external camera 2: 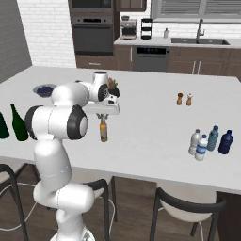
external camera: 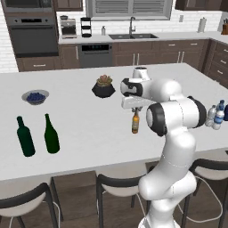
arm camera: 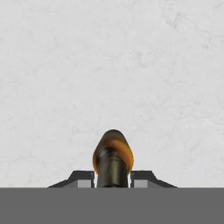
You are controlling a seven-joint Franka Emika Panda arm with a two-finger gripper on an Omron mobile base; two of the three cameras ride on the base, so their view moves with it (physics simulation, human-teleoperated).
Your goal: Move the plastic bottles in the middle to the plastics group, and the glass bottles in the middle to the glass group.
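The amber glass bottle stands upright on the white island counter, and my gripper is shut on its dark neck from above. In the hand view the bottle sits between the two fingertips. The glass group, two tall dark green bottles, stands at the counter's left. At the right, the greyish plastic bottle and the blue-labelled one stand close beside the plastics group: a blue-tinted bottle and a darker blue one.
A bowl of blueberries and a potted succulent sit further back on the island. Two small shakers stand at the right rear. Stools line the counter's near edge.
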